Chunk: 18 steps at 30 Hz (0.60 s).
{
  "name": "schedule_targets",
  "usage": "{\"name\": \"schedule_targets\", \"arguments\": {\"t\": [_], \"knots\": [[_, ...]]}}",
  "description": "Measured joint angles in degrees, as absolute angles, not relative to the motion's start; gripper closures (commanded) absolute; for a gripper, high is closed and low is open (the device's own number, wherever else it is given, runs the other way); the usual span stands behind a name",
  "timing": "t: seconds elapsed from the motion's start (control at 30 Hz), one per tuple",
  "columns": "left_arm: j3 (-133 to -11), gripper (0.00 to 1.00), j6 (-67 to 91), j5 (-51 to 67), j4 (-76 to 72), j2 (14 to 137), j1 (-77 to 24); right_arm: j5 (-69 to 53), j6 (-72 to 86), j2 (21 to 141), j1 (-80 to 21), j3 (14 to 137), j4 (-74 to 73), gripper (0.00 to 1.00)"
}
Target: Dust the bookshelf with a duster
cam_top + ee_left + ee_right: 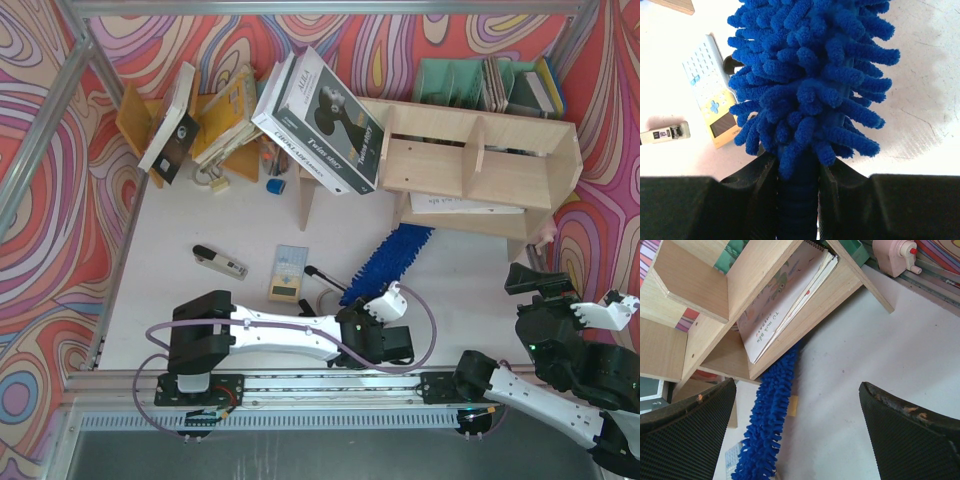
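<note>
- Closest to the lens is my left hand (798, 180). Its two dark fingers are pressed in from either side on the slim blue handle of the duster (805, 75), right where the fluffy head begins.
- I judge that I grip that low on the handle so the whole head sticks out free ahead of me, which gives me reach to the shelf boards without bringing my wrist in.
- The duster's long axis runs straight out from my left hand, away from me and to the right. It lies low over the white counter (250, 215), just beside a calculator (710, 92).
- The tip of the head points at the bookshelf (480, 165) and reaches the front edge of its lowest board, below the compartment where a notebook (785, 295) lies flat. I cannot tell whether the fibres actually touch the wood.
- My right hand (570, 297) is spread wide and carries nothing. It waits near the shelf's right end, probably kept out of the sweep's path.
</note>
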<state>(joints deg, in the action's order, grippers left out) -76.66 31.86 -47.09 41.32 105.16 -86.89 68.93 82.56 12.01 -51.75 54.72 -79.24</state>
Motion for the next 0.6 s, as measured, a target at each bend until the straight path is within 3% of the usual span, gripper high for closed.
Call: {"name": "schedule_targets", "arguments": {"t": [0.4, 0.6], "knots": [[-75.64, 1.00, 35.33, -53.17, 46.19, 96.66, -91.07, 68.93, 82.56, 12.01, -51.75, 54.72, -79.24, 0.01], [-76.51, 1.00, 36.71, -50.72, 49.69, 99.90, -90.43, 68.93, 82.56, 12.01, -51.75, 54.72, -79.24, 0.01]]}}
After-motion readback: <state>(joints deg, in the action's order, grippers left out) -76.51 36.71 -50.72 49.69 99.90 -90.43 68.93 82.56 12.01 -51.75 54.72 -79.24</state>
